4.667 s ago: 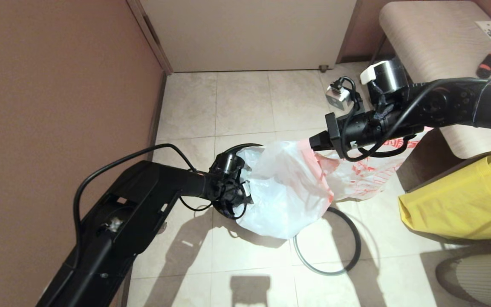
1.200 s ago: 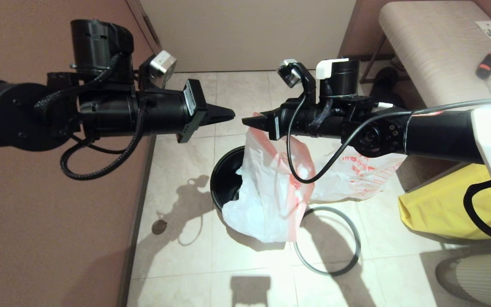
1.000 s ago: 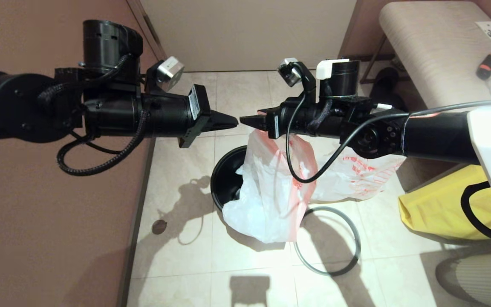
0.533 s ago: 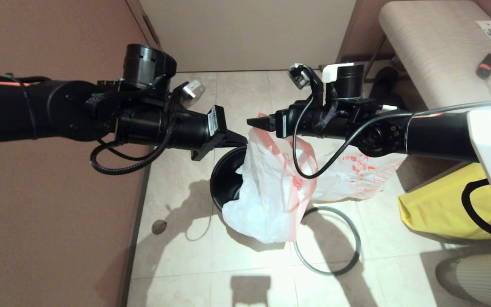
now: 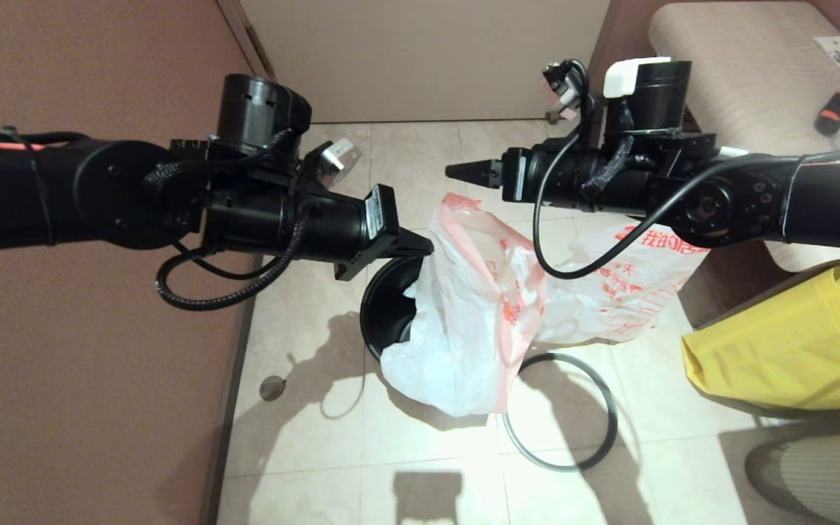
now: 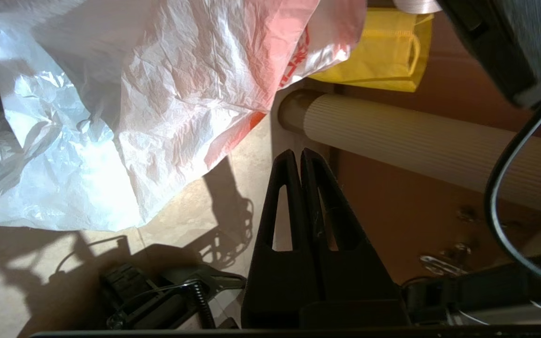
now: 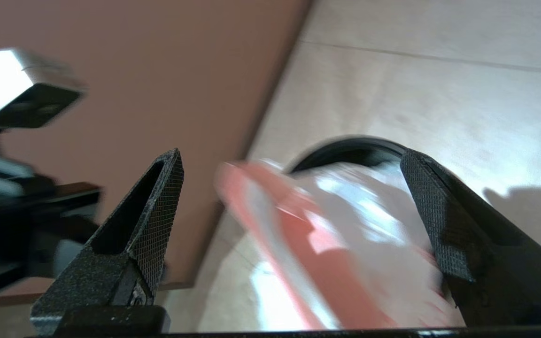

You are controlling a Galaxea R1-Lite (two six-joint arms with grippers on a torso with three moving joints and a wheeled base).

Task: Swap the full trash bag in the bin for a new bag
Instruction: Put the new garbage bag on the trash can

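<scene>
Right gripper (image 5: 456,171) jaws released above new bag (image 5: 464,321); left gripper (image 5: 424,248) clenched, empty. Risk: bag slides off bin (image 5: 383,306).

A yellow fabric bag (image 5: 792,350) slumps on the tiled floor (image 5: 420,168), just below and in front of the beige ribbed bench (image 5: 748,80). On the bench's far right end lies a small black-and-red object (image 5: 832,109). A brown wall (image 5: 84,408) stands well left of the bench.
</scene>
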